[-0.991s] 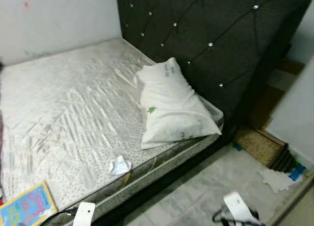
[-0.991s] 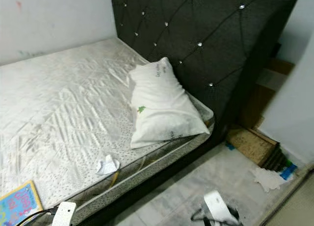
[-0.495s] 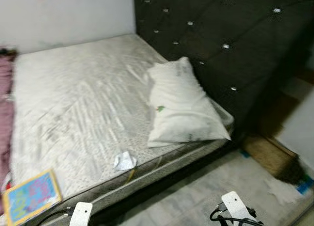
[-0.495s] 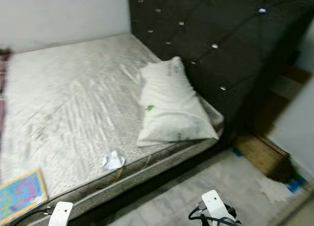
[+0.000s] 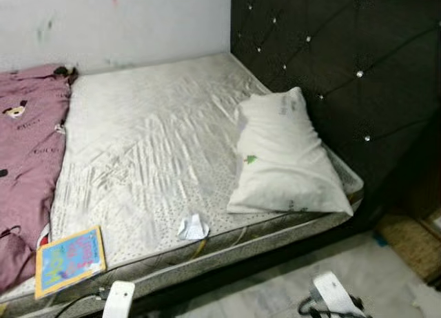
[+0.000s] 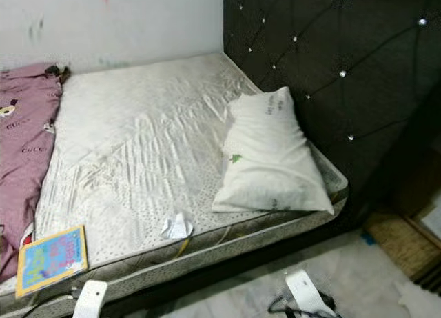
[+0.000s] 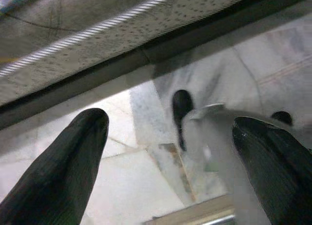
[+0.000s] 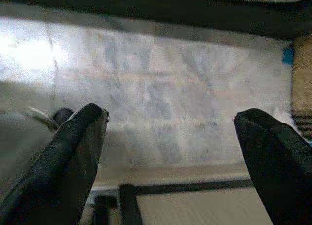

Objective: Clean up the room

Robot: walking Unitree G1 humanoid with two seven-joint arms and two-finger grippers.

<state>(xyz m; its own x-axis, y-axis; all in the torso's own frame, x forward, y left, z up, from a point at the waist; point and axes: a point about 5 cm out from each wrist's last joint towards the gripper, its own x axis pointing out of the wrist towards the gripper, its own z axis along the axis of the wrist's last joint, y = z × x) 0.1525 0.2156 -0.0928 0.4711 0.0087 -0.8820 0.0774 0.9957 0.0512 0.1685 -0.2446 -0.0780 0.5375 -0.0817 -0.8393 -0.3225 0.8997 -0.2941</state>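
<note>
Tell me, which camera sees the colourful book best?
The left eye view: the colourful book lies whole on the mattress corner. The right eye view shows it too, nearer the edge. The wrist views face the floor.

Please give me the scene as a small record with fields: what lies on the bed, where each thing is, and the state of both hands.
surface: bare mattress against a dark tufted headboard
pillow: white pillow at the headboard end
near edge: crumpled paper and colourful book
far side: pink blanket along the robot's left
left hand: open, empty, low over the floor by the bed
right hand: open, empty, over the floor
</note>
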